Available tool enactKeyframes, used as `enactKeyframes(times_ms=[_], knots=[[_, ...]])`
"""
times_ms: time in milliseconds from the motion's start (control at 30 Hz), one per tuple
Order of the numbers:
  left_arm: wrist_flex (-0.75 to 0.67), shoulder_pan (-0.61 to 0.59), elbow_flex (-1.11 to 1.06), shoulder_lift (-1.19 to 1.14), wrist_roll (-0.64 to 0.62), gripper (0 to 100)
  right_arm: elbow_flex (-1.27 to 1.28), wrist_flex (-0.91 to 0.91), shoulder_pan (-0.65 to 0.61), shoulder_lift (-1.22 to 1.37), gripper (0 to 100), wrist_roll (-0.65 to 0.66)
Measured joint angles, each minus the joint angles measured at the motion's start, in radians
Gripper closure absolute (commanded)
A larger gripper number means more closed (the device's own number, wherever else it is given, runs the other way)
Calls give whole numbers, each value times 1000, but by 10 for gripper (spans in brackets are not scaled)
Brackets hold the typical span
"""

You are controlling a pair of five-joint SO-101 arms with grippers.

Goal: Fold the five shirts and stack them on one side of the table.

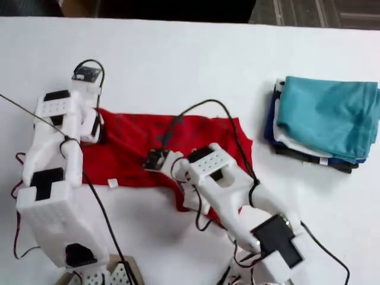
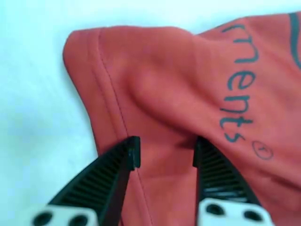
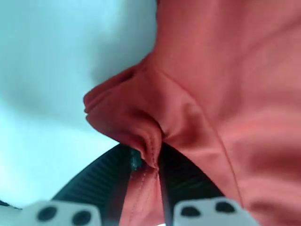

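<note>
- Red shirt (image 1: pixel 142 142): lies spread and partly rumpled on the white table (image 1: pixel 190 59), between my two arms, with teal lettering across its front.
- Left pincer (image 2: pixel 165 153): released. My two black ribbed fingers (image 2: pixel 117 165) stand apart at the shirt's stitched hem near one corner, with a low ridge of cloth between their tips. Seen from above, this pincer sits at the shirt's left edge.
- Right pincer (image 3: pixel 148 162): clenched on the red shirt, with a bunched fold of its hem pinched between my fingers. Seen from above, this arm crosses the shirt's lower right part.
- Stack of folded shirts (image 1: pixel 314 145): rests at the right side of the table, well apart from the red shirt. A teal shirt (image 1: pixel 332 113) lies on top, with white, blue and black layers showing beneath.
</note>
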State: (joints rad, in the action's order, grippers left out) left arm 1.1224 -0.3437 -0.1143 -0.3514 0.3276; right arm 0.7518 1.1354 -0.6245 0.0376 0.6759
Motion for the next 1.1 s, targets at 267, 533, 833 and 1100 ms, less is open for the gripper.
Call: enactKeyframes(times_ms=[267,533,833,1100], knots=[[0,0,0,0,0,793,-124,114,2,38,978,3],[0,-2,-3,0,0,793,-448,341,126,54,978,193],[-18,0,-3,-3,0,793,-832,359,264,250,978,213],[-18,0,-3,-3,0,793,-1129,413,255,517,921,215]])
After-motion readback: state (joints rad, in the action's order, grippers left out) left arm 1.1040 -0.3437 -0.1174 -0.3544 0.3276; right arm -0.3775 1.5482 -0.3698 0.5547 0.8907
